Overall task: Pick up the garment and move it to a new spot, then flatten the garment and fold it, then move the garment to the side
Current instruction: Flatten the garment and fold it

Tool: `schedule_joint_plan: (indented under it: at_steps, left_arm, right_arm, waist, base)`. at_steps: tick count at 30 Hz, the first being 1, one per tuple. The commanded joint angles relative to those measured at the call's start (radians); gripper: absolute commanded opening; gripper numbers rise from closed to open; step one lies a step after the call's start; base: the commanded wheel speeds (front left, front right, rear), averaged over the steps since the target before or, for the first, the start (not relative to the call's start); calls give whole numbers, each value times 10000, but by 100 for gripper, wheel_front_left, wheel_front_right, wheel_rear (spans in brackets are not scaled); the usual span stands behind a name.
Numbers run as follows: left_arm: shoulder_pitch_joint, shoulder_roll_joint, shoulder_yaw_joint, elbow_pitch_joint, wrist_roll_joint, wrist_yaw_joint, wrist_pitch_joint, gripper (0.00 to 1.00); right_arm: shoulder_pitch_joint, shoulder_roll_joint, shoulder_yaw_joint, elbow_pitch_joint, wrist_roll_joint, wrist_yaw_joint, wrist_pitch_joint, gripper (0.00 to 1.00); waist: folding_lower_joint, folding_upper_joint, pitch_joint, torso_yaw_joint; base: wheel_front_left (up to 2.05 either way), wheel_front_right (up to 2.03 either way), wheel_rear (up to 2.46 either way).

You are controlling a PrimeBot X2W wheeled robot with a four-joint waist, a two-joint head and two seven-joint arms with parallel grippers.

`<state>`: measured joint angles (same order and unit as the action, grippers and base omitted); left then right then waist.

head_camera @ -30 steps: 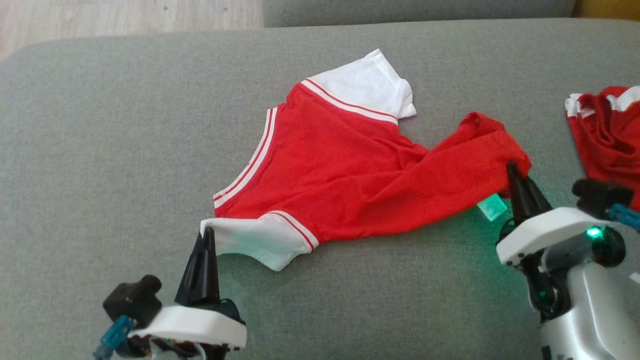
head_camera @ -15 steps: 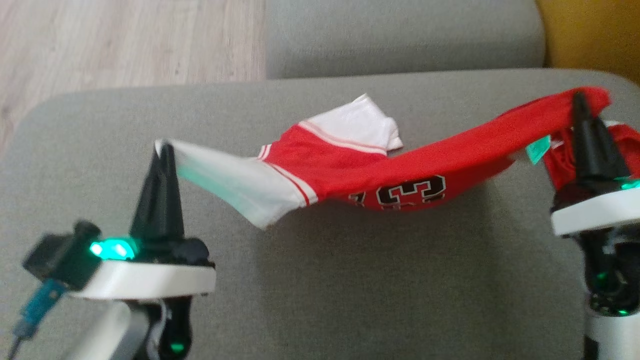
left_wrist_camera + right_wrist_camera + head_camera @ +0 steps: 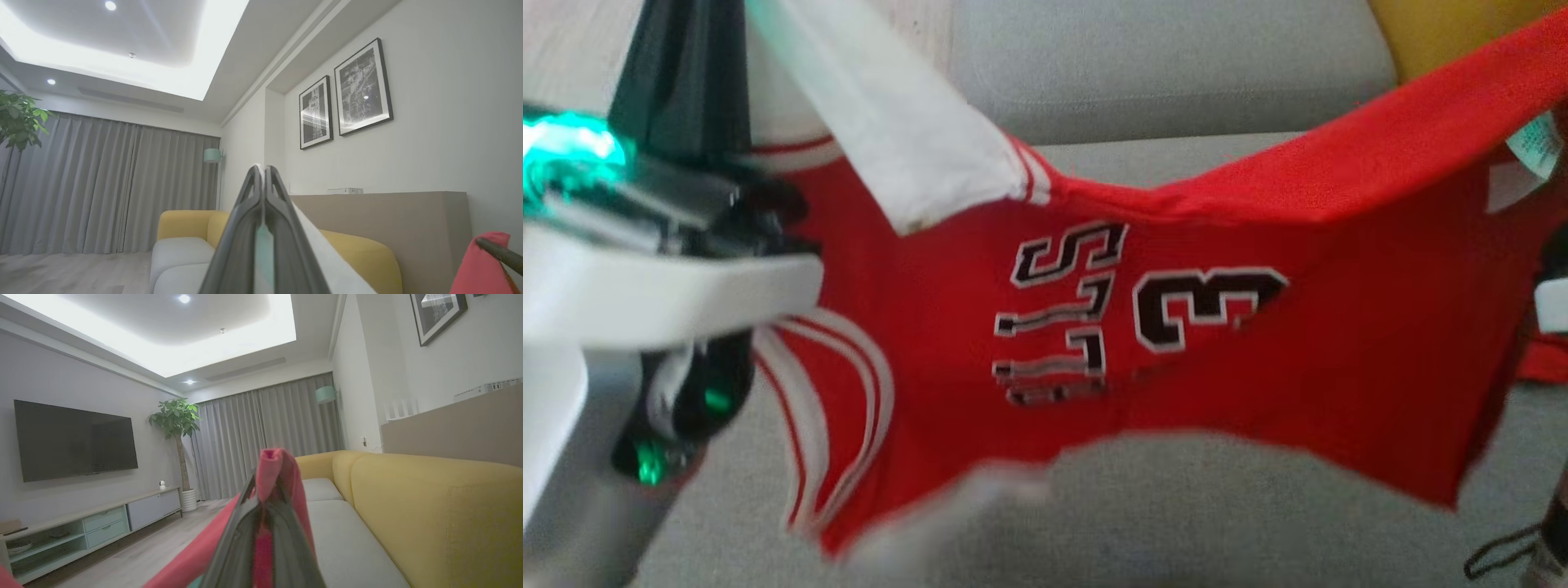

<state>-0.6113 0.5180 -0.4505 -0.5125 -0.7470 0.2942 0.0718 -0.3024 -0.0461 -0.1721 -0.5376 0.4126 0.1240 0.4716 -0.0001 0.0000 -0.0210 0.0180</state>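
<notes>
The head view is blurred, and the lower hem of the garment (image 3: pixel 1217 351) smears into the grey sofa seat (image 3: pixel 1176 523) beneath it, so we cannot trace that edge cleanly. The garment is a red jersey. It hangs in the air above the seat, stretched between the two pincers, with its top edge sagging in the middle. Black printing with white outlines (image 3: pixel 1176 310) faces us. We can make out a large 3 and an S, but the other characters are creased and hard to read. The jersey's right end runs off the frame beside a small pale label (image 3: pixel 1535 143).

The left pincer (image 3: pixel 261 171) looms at the upper left of the head view, its fingertips cut off by the top edge. In the left wrist view its two dark fingers are pressed tight together on the white sleeve (image 3: pixel 907 139), and white fabric trails away to the lower right.

The right pincer (image 3: pixel 267 486) is clamped on a corner of red cloth. In the right wrist view the cloth bunches over the fingertips and hides them, and a red fold falls away to the lower left. The sofa's yellow backrest (image 3: pixel 429 506) stands behind it.
</notes>
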Motion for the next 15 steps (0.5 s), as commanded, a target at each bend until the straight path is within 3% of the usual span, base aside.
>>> schedule_joint_plan:
  at_steps: [1, 8, 15]
  left_arm:
    - [-932, 295, 415, 247, -21, -187, 254, 0]
    - [-2879, 164, -23, 2243, 145, -915, 855, 0]
    - [-5957, -284, -388, 5454, 896, -1854, 820, 0]
  right_arm:
    - [-605, -41, 236, -2, 110, 67, 226, 0]
    - [-1947, -41, 548, 1715, -195, 67, 435, 0]
    - [-5673, -41, 978, 5044, -1495, 67, -741, 0]
  waist:
    - [1, 0, 249, 30]
    - [1, 0, 1554, -12]
    - [1, 0, 2745, -208]
  base:
    - [0, 0, 0]
    - [0, 0, 0]
    - [0, 0, 0]
